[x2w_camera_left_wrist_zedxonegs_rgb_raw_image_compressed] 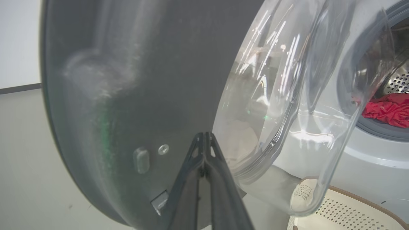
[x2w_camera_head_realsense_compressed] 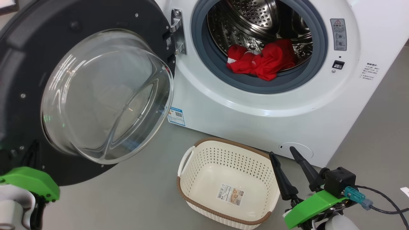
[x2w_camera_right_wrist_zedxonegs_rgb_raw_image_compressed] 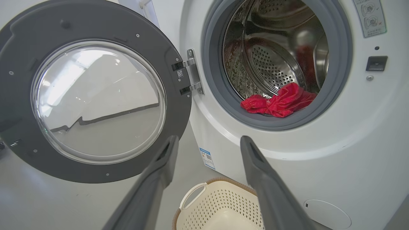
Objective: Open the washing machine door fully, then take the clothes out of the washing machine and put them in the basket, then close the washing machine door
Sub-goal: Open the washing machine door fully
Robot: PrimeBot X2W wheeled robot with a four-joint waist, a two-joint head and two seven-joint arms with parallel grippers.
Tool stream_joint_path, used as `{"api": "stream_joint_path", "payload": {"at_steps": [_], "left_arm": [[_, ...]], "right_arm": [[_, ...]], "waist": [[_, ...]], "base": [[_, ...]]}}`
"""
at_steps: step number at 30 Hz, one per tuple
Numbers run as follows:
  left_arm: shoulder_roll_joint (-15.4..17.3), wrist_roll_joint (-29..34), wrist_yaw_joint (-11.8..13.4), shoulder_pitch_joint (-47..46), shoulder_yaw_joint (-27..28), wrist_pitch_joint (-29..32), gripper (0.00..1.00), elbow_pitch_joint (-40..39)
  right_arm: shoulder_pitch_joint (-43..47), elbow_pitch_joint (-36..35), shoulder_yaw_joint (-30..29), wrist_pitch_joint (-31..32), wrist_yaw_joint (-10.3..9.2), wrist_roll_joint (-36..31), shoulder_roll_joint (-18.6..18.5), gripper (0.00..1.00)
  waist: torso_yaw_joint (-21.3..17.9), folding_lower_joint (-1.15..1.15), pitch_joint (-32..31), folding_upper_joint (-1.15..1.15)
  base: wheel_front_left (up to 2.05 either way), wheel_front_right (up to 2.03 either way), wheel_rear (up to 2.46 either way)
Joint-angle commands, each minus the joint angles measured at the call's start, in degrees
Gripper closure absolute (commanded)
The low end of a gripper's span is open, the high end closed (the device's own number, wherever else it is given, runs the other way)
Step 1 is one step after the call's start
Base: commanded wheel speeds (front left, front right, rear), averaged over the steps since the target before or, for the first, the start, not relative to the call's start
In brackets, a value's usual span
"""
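Observation:
The washing machine door [x2w_camera_head_realsense_compressed: 105, 95] stands swung open to the left, its glass bowl bulging toward me. The white washing machine [x2w_camera_head_realsense_compressed: 255, 111] shows its steel drum, with the red clothes [x2w_camera_head_realsense_compressed: 262, 60] lying at the drum's front lip on the grey gasket. On the floor below the opening sits the cream basket [x2w_camera_head_realsense_compressed: 230, 143], with nothing in it. My right gripper [x2w_camera_head_realsense_compressed: 281, 151] is open beside the basket's right rim, fingers pointing up at the machine. My left gripper [x2w_camera_left_wrist_zedxonegs_rgb_raw_image_compressed: 203, 135] is shut with nothing in it, tips close against the door's [x2w_camera_left_wrist_zedxonegs_rgb_raw_image_compressed: 143, 95] dark inner face near its lower edge.
Grey floor [x2w_camera_head_realsense_compressed: 143, 198] spreads around the basket and under the door. A blue label [x2w_camera_head_realsense_compressed: 176, 116] and a round cap [x2w_camera_head_realsense_compressed: 297, 150] sit low on the machine's front. A black cable [x2w_camera_head_realsense_compressed: 383, 204] trails from my right wrist. The door hinge [x2w_camera_head_realsense_compressed: 177, 32] is left of the opening.

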Motion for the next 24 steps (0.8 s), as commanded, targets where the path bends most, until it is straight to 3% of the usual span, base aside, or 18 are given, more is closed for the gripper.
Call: {"api": "stream_joint_path", "payload": {"at_steps": [1,8,9,10,11,12,24], "left_arm": [[2.6,-0.3,-0.2,0.1,1.8,-0.8,1.00,-1.8],[1.1,-0.6,0.5,5.6,2.5,-1.1,1.00,-10.6],[0.5,-0.7,1.0,7.6,2.6,-1.1,0.64,-14.0],[0.1,-0.9,1.2,8.5,2.7,-1.1,0.50,-15.6],[-0.3,-1.1,1.4,9.4,2.8,-1.1,0.15,-17.3],[-0.7,-1.3,1.9,10.4,2.9,-1.1,0.00,-19.1],[-3.5,-1.8,6.9,21.1,2.1,1.6,0.00,-38.7]], "right_arm": [[-1.7,-1.4,1.3,-0.5,0.42,0.1,0.1,0.00],[-1.4,-1.4,1.0,-0.5,0.42,-0.1,0.1,0.00],[-1.4,-1.4,0.8,-0.5,0.42,-0.2,0.1,0.00],[-1.4,-1.4,0.8,-0.5,0.42,-0.2,0.1,0.00],[-1.4,-1.3,0.9,-0.5,0.42,-0.2,0.1,0.00],[-1.4,-1.4,0.9,-0.5,0.42,-0.3,0.1,0.00],[-2.1,-1.2,1.3,-0.5,0.42,-1.3,0.1,0.00]], "waist": [[-0.1,0.00,0.0,0.00],[-0.9,0.00,-0.3,0.00],[-1.2,0.00,-0.3,0.00],[-1.4,0.00,-0.4,0.00],[-1.8,0.00,-0.5,0.00],[-2.1,0.00,-0.5,0.00],[-9.2,0.00,-0.6,0.00]], "base": [[0.00,0.00,0.00],[0.00,0.00,0.00],[0.00,0.00,0.00],[0.00,0.00,0.00],[0.00,0.00,0.00],[0.00,0.00,0.00],[0.00,0.00,0.00]]}}
